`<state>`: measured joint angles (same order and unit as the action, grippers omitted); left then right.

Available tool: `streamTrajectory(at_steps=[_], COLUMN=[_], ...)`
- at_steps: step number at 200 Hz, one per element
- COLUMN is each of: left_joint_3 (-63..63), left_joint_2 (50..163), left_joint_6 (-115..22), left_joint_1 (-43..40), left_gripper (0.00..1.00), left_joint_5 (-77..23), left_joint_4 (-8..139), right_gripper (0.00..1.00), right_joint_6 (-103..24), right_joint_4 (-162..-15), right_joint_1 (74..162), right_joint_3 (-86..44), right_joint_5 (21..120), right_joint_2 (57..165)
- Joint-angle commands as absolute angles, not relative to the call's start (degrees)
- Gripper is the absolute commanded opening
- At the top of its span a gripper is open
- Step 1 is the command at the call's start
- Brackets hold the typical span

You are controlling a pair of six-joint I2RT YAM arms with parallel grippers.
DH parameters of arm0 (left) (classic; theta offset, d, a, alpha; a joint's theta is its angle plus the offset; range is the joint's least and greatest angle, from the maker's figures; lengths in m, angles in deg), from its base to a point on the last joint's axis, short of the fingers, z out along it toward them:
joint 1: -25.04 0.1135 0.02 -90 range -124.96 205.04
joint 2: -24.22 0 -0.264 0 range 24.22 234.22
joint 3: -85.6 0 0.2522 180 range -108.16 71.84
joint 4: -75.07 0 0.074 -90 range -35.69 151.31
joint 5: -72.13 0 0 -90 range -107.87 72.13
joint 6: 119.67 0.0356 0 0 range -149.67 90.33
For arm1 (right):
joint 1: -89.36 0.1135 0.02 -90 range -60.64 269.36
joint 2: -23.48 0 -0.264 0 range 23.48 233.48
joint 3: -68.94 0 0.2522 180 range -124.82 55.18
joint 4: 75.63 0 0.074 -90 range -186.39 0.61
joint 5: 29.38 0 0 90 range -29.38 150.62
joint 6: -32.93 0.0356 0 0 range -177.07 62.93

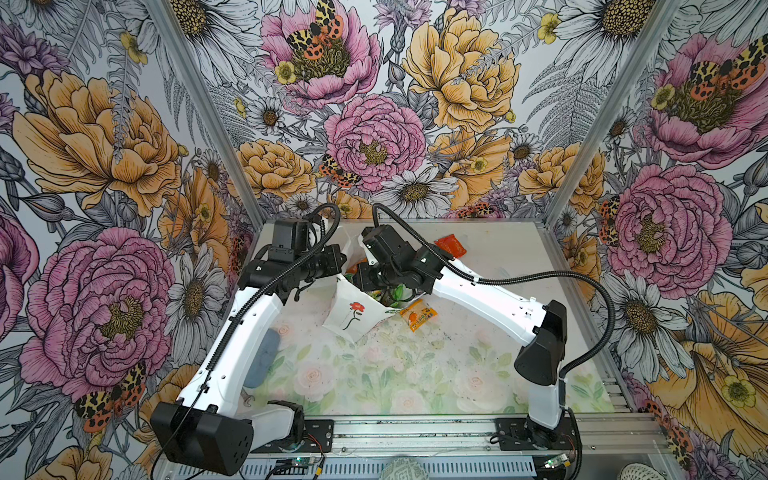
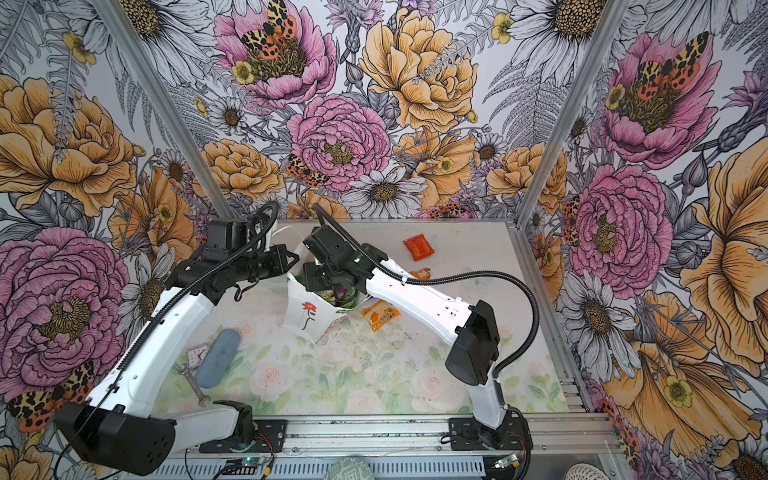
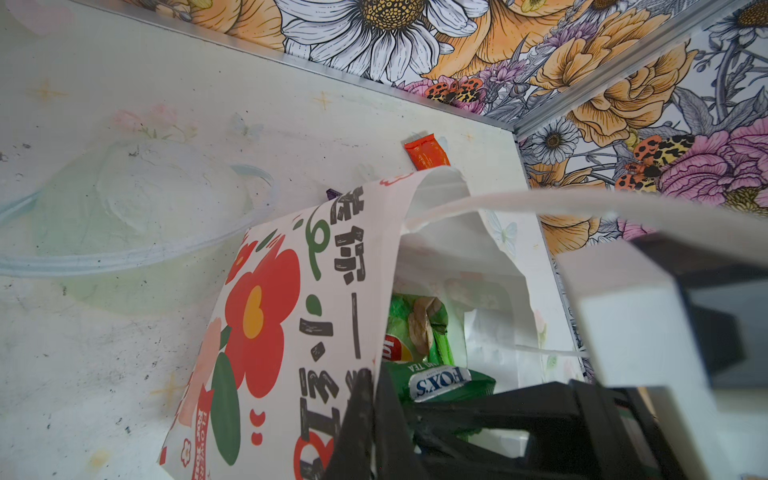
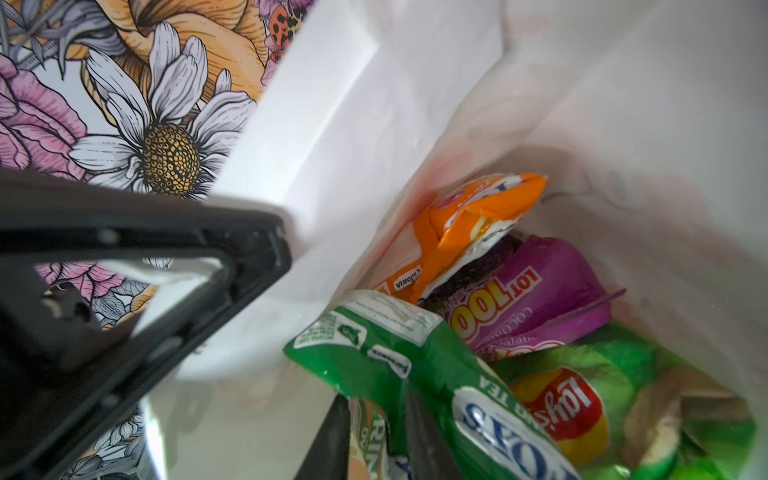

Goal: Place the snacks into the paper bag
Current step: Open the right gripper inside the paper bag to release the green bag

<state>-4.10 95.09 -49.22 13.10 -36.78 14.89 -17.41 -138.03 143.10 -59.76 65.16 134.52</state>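
The white paper bag (image 1: 353,320) (image 2: 305,316) stands mid-table, its mouth open. My left gripper (image 1: 338,266) (image 2: 296,259) (image 3: 372,415) is shut on the bag's printed side wall (image 3: 291,291) at the rim. Reaching into the bag, my right gripper (image 2: 338,291) (image 4: 374,415) has its jaws slightly parted, with the green Fox's packet (image 4: 395,349) (image 3: 440,380) between and over them. Also inside lie a green chip bag (image 4: 623,374), a purple pouch (image 4: 540,282) and an orange packet (image 4: 469,220). On the table are an orange packet (image 1: 419,316) (image 2: 379,315) and a red packet (image 1: 451,247) (image 2: 419,246) (image 3: 428,151).
A small orange packet (image 2: 420,273) peeks out behind the right arm. At the left front lie a grey oblong case (image 2: 217,357), a small clock (image 2: 194,356) and a wrench (image 2: 195,386). A pale ring is printed on the tabletop beside the bag. Metal-framed walls enclose the table.
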Motion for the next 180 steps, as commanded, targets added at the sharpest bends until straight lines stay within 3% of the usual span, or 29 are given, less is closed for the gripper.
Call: streamTrajectory(at_steps=[1,32,49,135,180], left_joint_3=[-4.93,-4.88,-4.83,-4.80,-4.76], left_joint_2=[92.12,92.42,92.58,92.86,92.91], left_joint_6=[-49.51,-49.53,-49.55,-49.62,-49.55], left_joint_1=[12.67,12.67,12.57,12.58,12.50], left_gripper=[0.01,0.01,0.01,0.01,0.01], left_joint_5=[-38.35,-38.36,-38.39,-37.91,-37.91], left_joint_4=[21.86,21.84,21.91,21.85,21.85], right_gripper=[0.29,0.43,0.45,0.45,0.45], right_joint_6=[-18.48,-19.38,-20.46,-22.97,-22.22], right_joint_4=[-137.86,-137.81,-137.81,-137.82,-137.70], right_joint_1=[142.87,142.43,141.95,137.32,129.09], right_joint_3=[-58.88,-56.76,-55.83,-46.82,-37.66], right_joint_5=[64.64,61.99,61.65,55.91,51.57], right_joint_2=[130.18,126.11,124.01,111.60,102.41])
